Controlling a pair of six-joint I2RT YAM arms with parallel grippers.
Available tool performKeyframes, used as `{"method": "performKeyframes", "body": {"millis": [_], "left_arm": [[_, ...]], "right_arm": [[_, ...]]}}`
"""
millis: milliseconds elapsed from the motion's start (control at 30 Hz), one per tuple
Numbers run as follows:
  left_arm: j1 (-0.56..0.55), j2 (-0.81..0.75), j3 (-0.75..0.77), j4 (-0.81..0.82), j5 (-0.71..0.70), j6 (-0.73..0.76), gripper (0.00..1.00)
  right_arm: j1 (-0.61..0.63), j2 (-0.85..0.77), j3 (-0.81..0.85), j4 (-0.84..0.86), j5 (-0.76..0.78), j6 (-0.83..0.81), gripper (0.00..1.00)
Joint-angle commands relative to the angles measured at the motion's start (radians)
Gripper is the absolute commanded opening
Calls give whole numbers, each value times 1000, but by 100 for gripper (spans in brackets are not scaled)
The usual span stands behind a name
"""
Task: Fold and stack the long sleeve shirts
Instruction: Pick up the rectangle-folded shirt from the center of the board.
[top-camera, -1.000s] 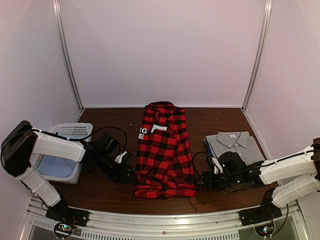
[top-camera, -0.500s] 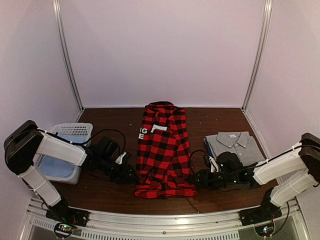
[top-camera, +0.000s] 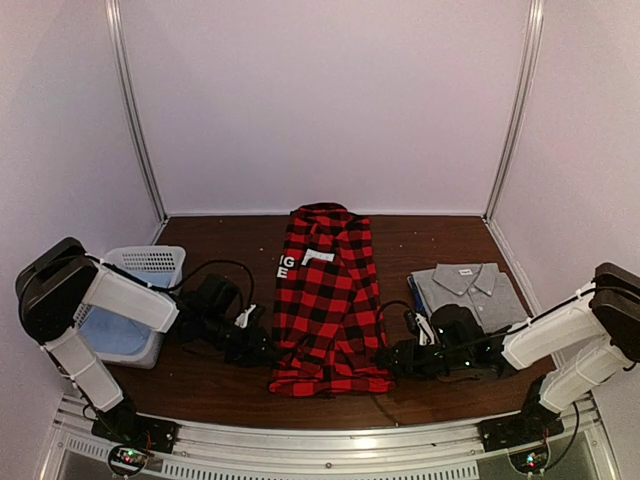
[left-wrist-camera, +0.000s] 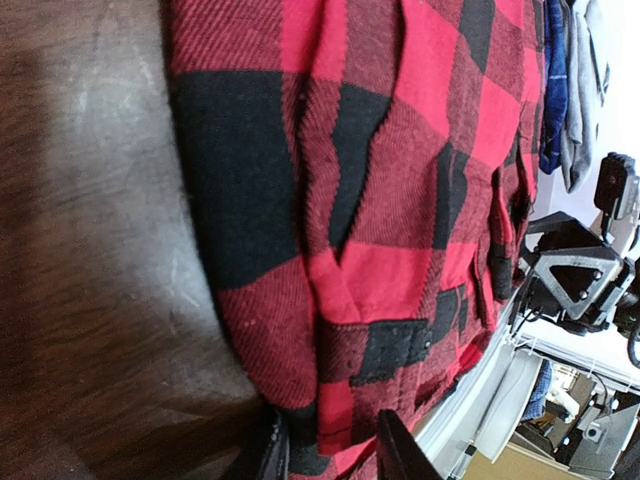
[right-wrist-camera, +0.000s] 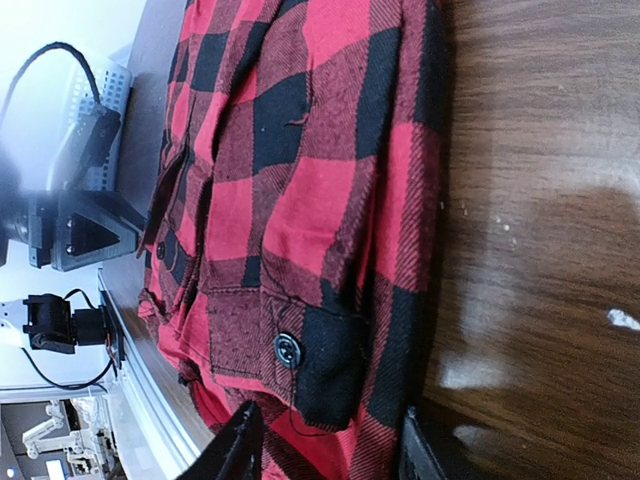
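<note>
Shirts number at least three. One red-and-black check flannel (top-camera: 330, 305) lies flat down the middle of the worktop (top-camera: 420, 240), collar at the far end and hem near, with white block letters (top-camera: 288, 266) at its left edge. One grey collared shirt (top-camera: 468, 287) lies folded on a blue one to its right, apart from it.

The left end effector (left-wrist-camera: 332, 442) sits low at the flannel's near left corner, released, its two fingers spread with the cloth's edge between them. The right end effector (right-wrist-camera: 327, 440) sits at the near right corner, also released, fingers wide apart astride the edge, just below one black button (right-wrist-camera: 288, 349). Whether any pad touches the cloth is hard to tell this close.

One white basket (top-camera: 150, 262) stands at the worktop's left side, beside the left arm.
</note>
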Motion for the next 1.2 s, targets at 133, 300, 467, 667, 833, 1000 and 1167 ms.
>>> {"method": "performKeyframes", "body": {"millis": [133, 300, 467, 667, 833, 1000, 1167], "left_arm": [[-26, 53, 10, -33, 5, -20, 26], [-39, 60, 7, -29, 16, -33, 13], [-42, 31, -1, -45, 18, -35, 0], [-48, -82, -50, -84, 15, -46, 0], [-48, -160, -69, -95, 26, -55, 0], [-47, -190, -37, -88, 45, -71, 0], [-35, -202, -7, -41, 71, -121, 0]], "right_arm": [[-3, 53, 24, 23, -46, 3, 33], [5, 44, 19, 31, -52, 10, 20], [29, 33, 13, 37, -44, 30, 10], [60, -47, -37, 52, -17, 96, 0], [66, -131, -19, -8, 13, 101, 0], [66, -142, 52, -68, 21, 75, 0], [57, -116, 118, -84, 33, 56, 0]]}}
